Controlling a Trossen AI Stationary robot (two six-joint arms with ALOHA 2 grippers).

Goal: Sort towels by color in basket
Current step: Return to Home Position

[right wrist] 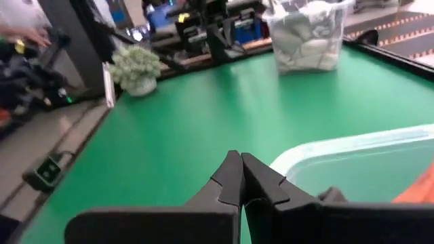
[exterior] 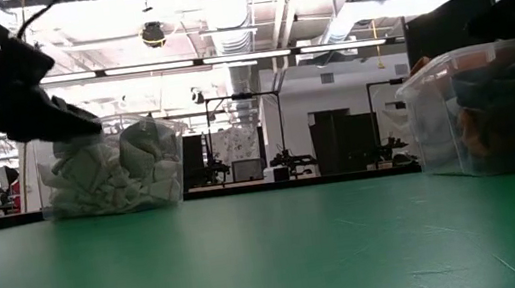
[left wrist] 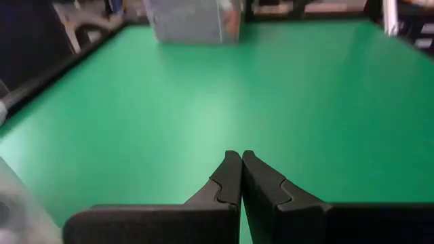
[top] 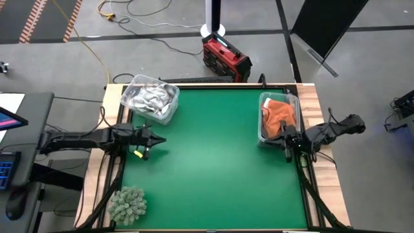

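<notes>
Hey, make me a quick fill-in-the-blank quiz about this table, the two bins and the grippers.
1. The right bin holds ___ towels.
2. The left bin holds white and ___ towels.
3. The left gripper and right gripper are both ___ and empty.
4. The fuzzy clump sits nearer the ___ arm.
Missing words: orange; grey; shut; left.

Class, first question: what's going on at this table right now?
Nothing is being handled. The left gripper and the right gripper are both shut and empty, the left over the green table near the left bin, the right beside the right bin. The left bin holds white and grey towels; the right bin holds orange towels. A fuzzy clump sits at one table corner.
</notes>
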